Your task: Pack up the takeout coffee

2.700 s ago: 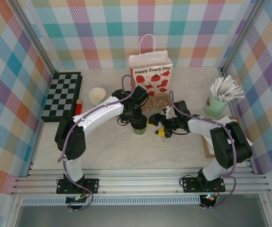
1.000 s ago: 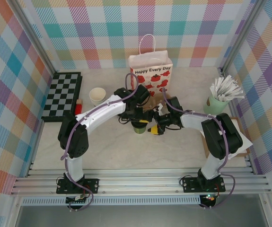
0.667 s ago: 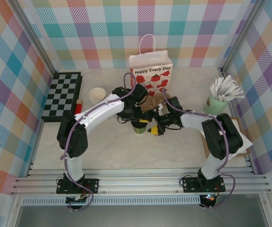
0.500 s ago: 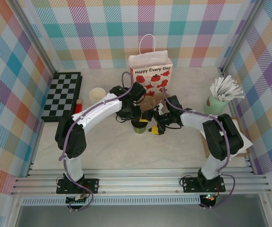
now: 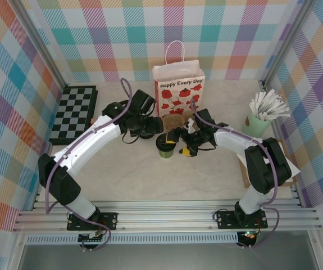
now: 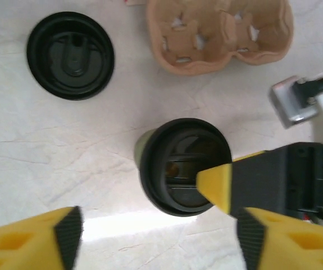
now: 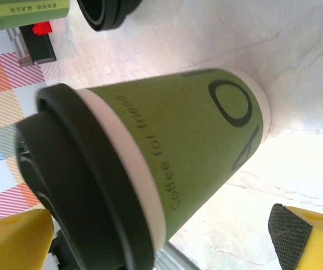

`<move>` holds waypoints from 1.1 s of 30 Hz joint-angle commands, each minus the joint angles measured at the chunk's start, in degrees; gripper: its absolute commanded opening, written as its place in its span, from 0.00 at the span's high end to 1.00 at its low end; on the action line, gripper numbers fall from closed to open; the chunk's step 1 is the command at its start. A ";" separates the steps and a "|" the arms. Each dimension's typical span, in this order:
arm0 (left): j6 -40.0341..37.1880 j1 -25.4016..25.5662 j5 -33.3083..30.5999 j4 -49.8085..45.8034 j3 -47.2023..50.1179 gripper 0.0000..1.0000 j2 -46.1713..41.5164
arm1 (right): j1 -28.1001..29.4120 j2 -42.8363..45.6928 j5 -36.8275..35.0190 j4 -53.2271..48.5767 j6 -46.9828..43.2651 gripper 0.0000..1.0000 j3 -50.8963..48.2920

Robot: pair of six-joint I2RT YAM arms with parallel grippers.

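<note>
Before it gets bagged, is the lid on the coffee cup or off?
On. A black lid caps the takeout coffee, covering its rim.

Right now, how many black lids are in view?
2. One black lid caps the takeout coffee; a loose lid lies on the table left of the cardboard cup carrier in the left wrist view. Others may be hidden beneath the arms.

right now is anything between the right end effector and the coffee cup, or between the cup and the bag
Nothing visible blocks the right end effector: the coffee cup sits between its open fingers. A cardboard cup tray lies flat between the cup and the bag, likely low enough to lift over.
</note>
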State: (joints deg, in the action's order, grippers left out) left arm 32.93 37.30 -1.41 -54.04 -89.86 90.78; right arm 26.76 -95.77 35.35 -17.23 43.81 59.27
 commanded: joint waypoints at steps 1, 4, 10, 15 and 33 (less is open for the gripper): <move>3.45 -1.40 -6.84 1.54 4.40 0.01 -3.50 | 0.81 2.83 -6.30 -9.82 -9.78 0.00 5.16; 7.43 -2.85 -9.61 2.04 8.33 0.00 -5.26 | 1.44 2.87 -9.65 -14.26 -14.17 0.00 8.36; 17.21 -4.86 -11.34 2.41 15.58 0.00 -5.51 | 4.02 0.25 -12.90 -19.32 -21.91 0.00 14.39; 20.07 -5.00 -6.12 5.73 19.04 0.00 -2.85 | 6.94 -2.86 -18.41 -22.56 -24.56 0.00 19.09; 21.34 -4.36 0.34 11.87 22.19 0.00 3.61 | 11.54 -9.04 -24.57 -24.43 -22.34 0.00 24.41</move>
State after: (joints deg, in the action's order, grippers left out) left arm 53.23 32.56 -2.13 -43.00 -68.14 93.67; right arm 38.00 -103.81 12.34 -41.23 20.29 82.00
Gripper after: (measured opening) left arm 0.999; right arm 0.999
